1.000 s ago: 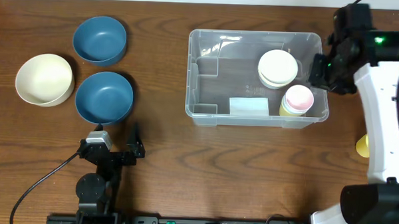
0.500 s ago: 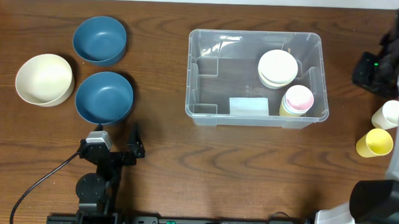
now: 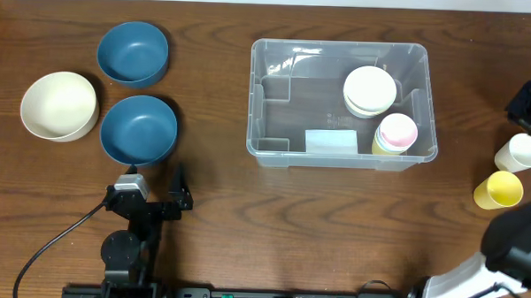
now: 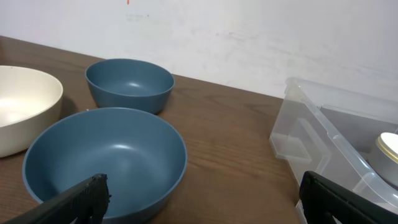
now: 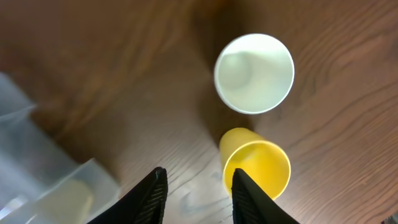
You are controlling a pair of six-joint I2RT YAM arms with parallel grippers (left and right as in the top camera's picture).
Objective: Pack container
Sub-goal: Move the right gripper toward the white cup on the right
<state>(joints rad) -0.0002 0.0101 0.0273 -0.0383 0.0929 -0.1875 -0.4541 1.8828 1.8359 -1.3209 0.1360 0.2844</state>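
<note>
a dark brown wooden table (image 3: 334, 222) meets a white wall (image 4: 249, 37). the large clear rectangular plastic bin (image 3: 340, 45) sits right of centre, holding stacked white round dishes (image 3: 369, 89) and a pink-topped cup (image 3: 396, 133) (whitish label on its base). the left gripper (image 4: 202, 193) gapes wide; the right gripper (image 5: 198, 190) stands partly apart, empty.

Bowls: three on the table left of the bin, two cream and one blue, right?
No: one cream bowl and two blue, the far blue bowl and the near blue bowl, per the overhead view. All three sit on the table left of the bin.
</note>
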